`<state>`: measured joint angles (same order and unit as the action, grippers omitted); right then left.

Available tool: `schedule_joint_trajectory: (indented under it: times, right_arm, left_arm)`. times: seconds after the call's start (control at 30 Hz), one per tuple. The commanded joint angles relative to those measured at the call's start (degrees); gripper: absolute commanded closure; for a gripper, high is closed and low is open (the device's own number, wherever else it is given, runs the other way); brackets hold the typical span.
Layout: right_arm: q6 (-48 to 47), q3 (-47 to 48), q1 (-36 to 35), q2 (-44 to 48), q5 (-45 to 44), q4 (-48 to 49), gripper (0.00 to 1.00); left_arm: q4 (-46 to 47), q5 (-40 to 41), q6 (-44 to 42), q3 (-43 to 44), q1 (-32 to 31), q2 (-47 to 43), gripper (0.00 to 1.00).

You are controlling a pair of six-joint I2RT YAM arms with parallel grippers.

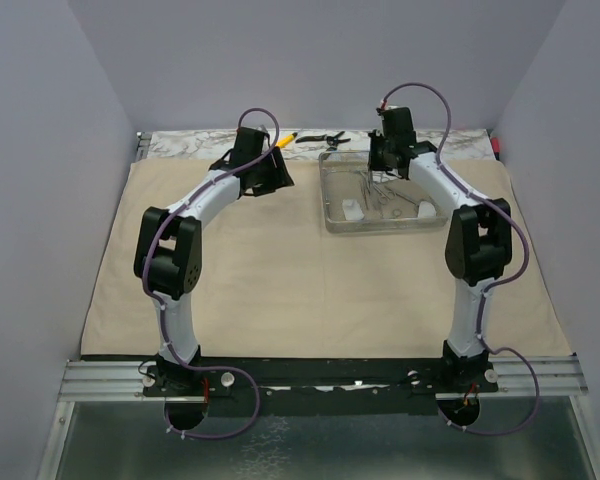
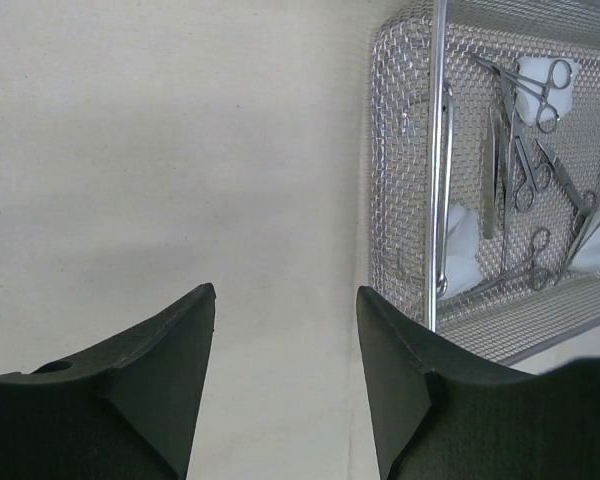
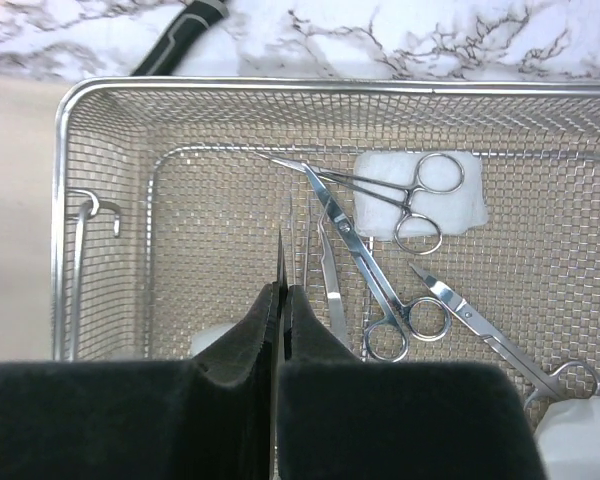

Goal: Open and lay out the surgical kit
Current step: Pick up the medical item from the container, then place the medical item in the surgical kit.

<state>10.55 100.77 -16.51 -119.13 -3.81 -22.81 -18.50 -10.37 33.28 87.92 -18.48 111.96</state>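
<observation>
The beige cloth wrap (image 1: 310, 280) lies spread flat over the table. On its far right stands the tray (image 1: 330, 215), which is steel wire mesh in the wrist views (image 3: 65, 200). In it lie ring-handled clamps (image 3: 415, 195), scissors-like instruments (image 3: 375, 290), another thin tweezer (image 3: 332, 290) and white gauze balls (image 3: 378, 205). My right gripper (image 3: 282, 290) hangs over the tray, shut on thin tweezers (image 3: 280, 255) whose tip sticks out between the fingers. My left gripper (image 2: 285, 295) is open and empty above bare cloth, just left of the tray (image 2: 435, 150).
Black-handled pliers (image 1: 322, 138) and a yellow pen (image 1: 285, 140) lie on the marble strip behind the cloth. A pliers handle (image 3: 180, 35) shows beyond the tray's far rim. Grey walls close in on both sides.
</observation>
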Motion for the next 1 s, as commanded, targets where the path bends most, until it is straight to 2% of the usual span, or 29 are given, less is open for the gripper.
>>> schedule_joint_trajectory:
  times: [0.0,0.27,0.5,0.57,0.7,0.9,0.97]
  right_arm:
    - [0.44,1.04,-0.18,4.17,5.41,-1.22,1.00]
    - [4.54,-3.24,-0.10,12.50,23.67,-1.74,0.99]
    - [17.11,-14.16,-0.10,21.09,32.72,7.28,1.00]
    - [21.36,-16.91,-0.23,23.20,31.89,9.94,0.99]
    - [27.23,-20.13,-1.18,26.98,24.82,12.10,0.99]
    - [32.54,-21.10,-1.32,29.66,20.91,9.02,0.99]
    - [34.25,-21.15,-1.29,30.47,20.21,7.69,0.99]
  left_arm:
    - [-0.26,-0.59,-1.81,2.70,0.15,-2.16,0.40]
    - [-0.20,-6.18,-5.33,3.40,0.12,-4.00,0.40]
    - [4.36,-24.45,-5.12,0.78,-1.16,-8.71,0.40]
    - [6.15,-26.64,-4.71,-0.66,-2.98,-11.05,0.38]
    - [11.07,-26.43,-1.82,-4.82,-6.71,-15.85,0.36]
    - [24.14,-26.48,7.53,-12.69,-9.67,-19.59,0.34]
    - [25.09,-27.14,8.44,-12.70,-11.36,-18.84,0.34]
